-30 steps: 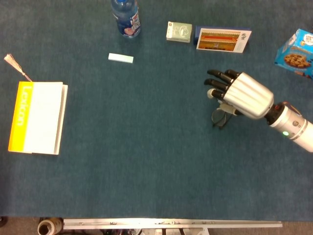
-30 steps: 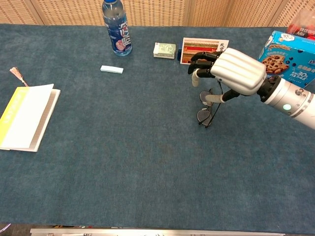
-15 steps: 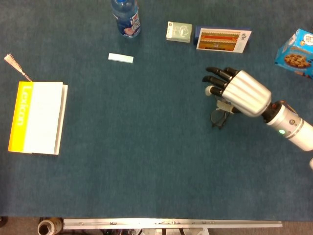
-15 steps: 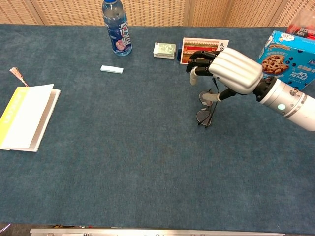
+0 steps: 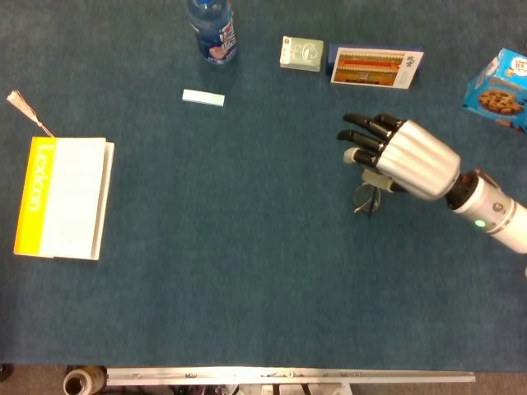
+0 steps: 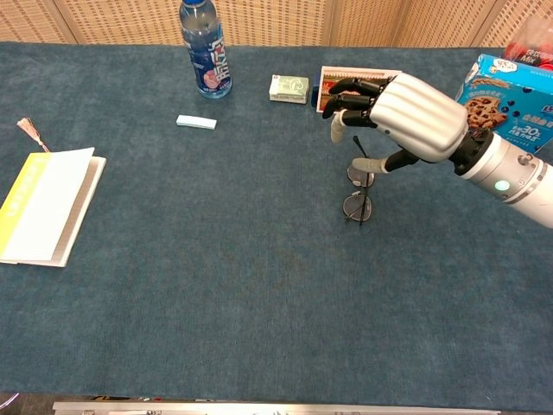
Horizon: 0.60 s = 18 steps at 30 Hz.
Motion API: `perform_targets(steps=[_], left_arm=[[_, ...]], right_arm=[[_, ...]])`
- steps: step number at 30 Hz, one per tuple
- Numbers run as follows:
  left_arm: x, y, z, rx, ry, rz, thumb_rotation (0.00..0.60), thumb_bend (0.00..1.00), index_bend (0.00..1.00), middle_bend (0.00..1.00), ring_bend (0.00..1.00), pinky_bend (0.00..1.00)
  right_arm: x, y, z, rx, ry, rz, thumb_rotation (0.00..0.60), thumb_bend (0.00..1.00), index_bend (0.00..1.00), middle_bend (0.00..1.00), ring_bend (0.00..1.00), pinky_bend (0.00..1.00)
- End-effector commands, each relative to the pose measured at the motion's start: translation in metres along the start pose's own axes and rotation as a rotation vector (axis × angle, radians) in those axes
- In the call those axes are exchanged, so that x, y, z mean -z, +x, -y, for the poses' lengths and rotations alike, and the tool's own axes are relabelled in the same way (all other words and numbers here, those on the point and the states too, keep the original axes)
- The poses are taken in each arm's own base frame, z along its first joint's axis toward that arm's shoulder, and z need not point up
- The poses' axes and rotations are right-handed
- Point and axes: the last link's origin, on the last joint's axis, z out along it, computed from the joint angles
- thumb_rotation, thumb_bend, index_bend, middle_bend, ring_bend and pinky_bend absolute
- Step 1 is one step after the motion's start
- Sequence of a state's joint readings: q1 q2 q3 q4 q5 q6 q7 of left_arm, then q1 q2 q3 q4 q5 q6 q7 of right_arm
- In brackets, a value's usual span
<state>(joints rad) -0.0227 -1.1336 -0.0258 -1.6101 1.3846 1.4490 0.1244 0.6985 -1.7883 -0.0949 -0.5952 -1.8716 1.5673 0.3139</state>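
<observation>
My right hand (image 5: 408, 156) (image 6: 415, 117) hovers over the right half of the blue table, fingers curled forward. Its thumb and a finger are near a pair of thin dark-framed glasses (image 5: 366, 197) (image 6: 356, 206). The glasses are below the hand, their lower lens close to the cloth; I cannot tell whether it touches. My left hand shows in neither view.
At the back stand a blue bottle (image 5: 212, 29) (image 6: 205, 52), a small green box (image 5: 301, 53) (image 6: 289, 87) and a red-striped card box (image 5: 376, 66). A white strip (image 5: 202, 98), a cookie box (image 5: 501, 89) (image 6: 510, 86) and a yellow book (image 5: 64, 197) (image 6: 47, 203) also lie about.
My right hand has risen and shifted slightly toward the back and left. The glasses have not risen with it.
</observation>
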Motion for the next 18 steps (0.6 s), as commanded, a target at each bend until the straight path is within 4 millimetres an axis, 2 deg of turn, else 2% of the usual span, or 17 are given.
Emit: perform_targets(steps=[1,18], left_arm=[[-0.0003,-0.0002,-0.0008,0.000,-0.002,0.000,0.600,0.04,0.53,0.50,0.39,0.59],[-0.0004,0.0006,-0.0017,-0.003,-0.002,0.003,0.600,0.04,0.53,0.51,0.38,0.59]], right_arm=[[0.0025,0.0034,-0.0026,0.028,0.030,-0.003,0.600,0.20,0.46,0.34,0.18,0.44],[0.0065,-0.0014,-0.0092,0.121,0.065,0.020,0.600,0.21,0.46,0.34,0.18,0.44]])
